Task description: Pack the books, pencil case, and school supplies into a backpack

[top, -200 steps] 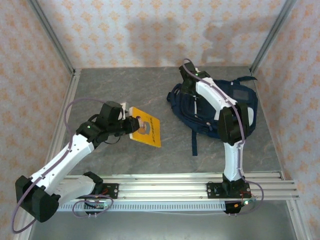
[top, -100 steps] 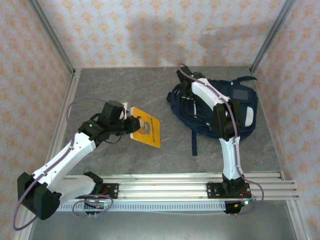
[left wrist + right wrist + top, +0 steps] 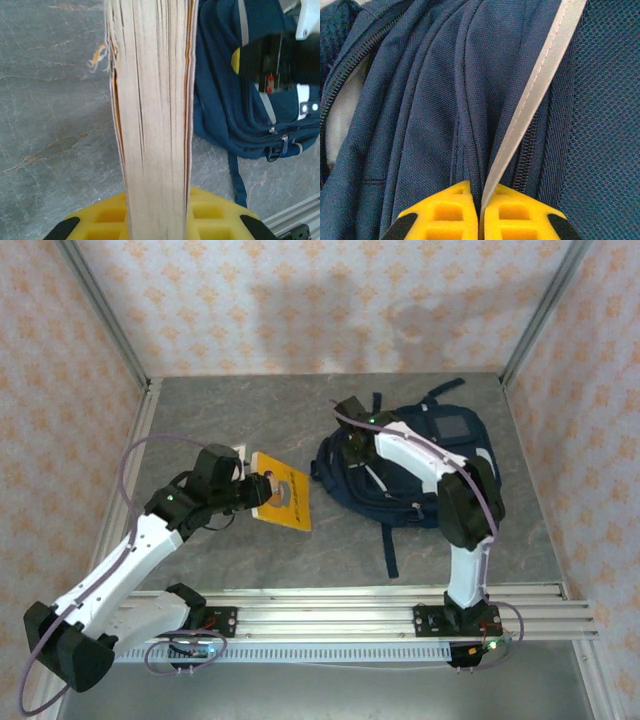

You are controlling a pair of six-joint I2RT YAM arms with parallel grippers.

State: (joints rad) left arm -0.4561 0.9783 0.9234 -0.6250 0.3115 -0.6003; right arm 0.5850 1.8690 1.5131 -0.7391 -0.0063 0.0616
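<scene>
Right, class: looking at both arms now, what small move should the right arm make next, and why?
Probably raise the right gripper a little without letting go. It is shut on the backpack fabric at the pale grey stripe, and the left gripper holds the orange-yellow book just left of the bag. Lifting that fabric should gape the bag for the book.

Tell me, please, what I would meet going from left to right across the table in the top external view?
The left arm → orange-yellow book → backpack.
</scene>
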